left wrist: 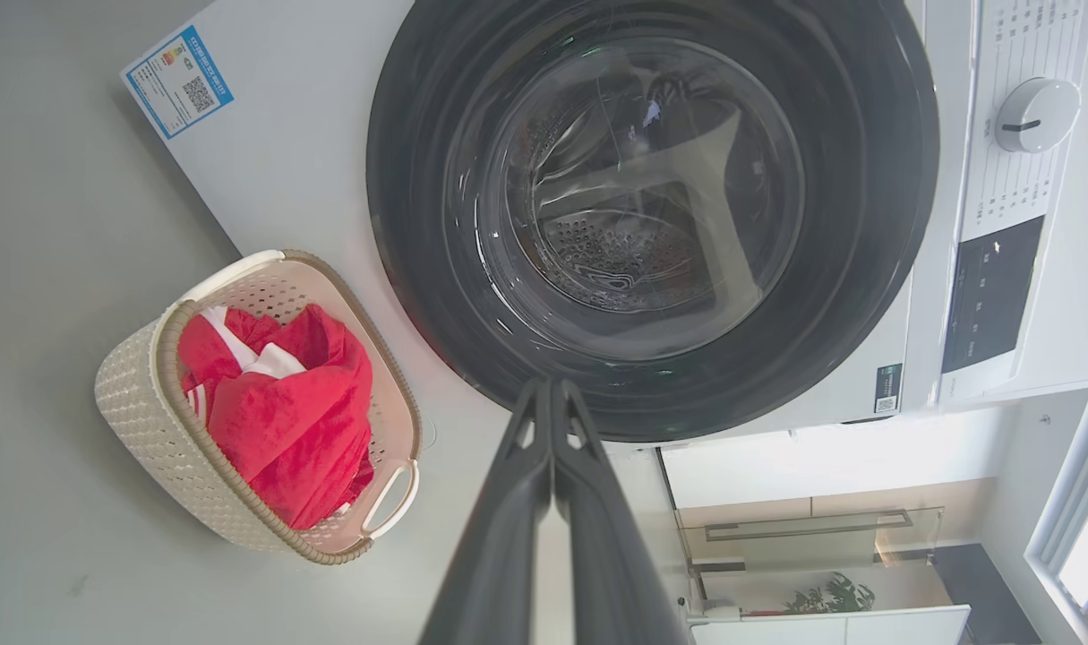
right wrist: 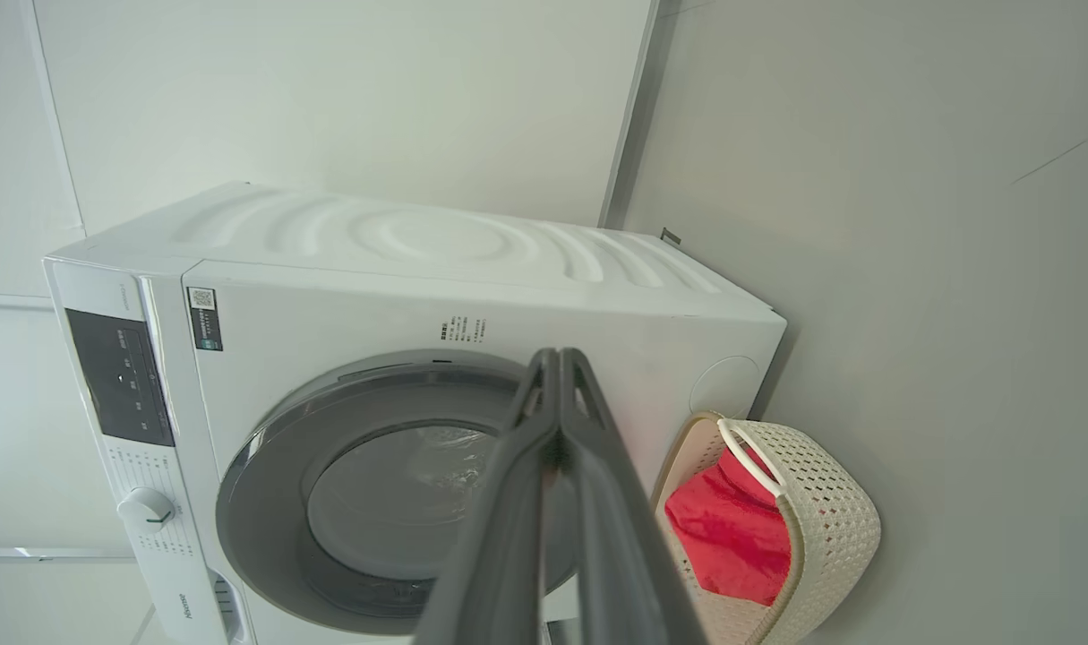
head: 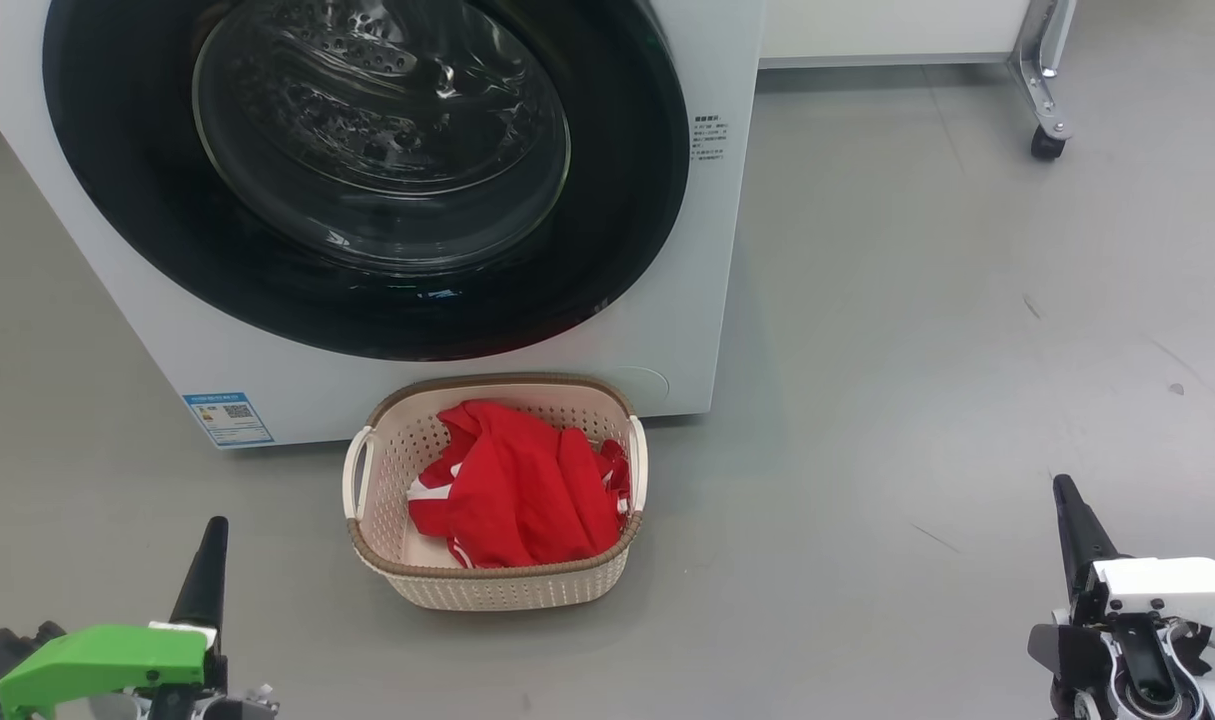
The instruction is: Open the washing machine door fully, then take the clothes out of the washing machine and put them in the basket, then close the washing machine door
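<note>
Here's the grey floor (head: 917, 350), broad and smooth, and on it stands the big white front-loading washing machine (head: 687, 300), squarely ahead in the head view. Its very large round glossy black door (head: 127, 180) lies flush against the front, shut, and through the bulging clear glass at its centre you can make out the perforated steel drum.

Down we go: the small cream perforated plastic basket (head: 507, 590) with its brown woven-look rim and white side handles sits on the floor right at the foot of the machine, below the door's lower edge. And there are the bright red clothes (head: 517, 490) with white stripes, heaped inside the basket and rising about to its rim.

Now the arms. The left tool (left wrist: 551, 385) is low on the left, well short of the basket, its two long dark fingers pressed together with nothing between them. The right tool (right wrist: 557, 354) is low on the right, also well apart from the basket, fingers likewise pressed together and empty.

Smaller bits: a round white dial (left wrist: 1036, 114) on the control strip, and a small blue label (head: 227, 418) at the machine's lower corner.
</note>
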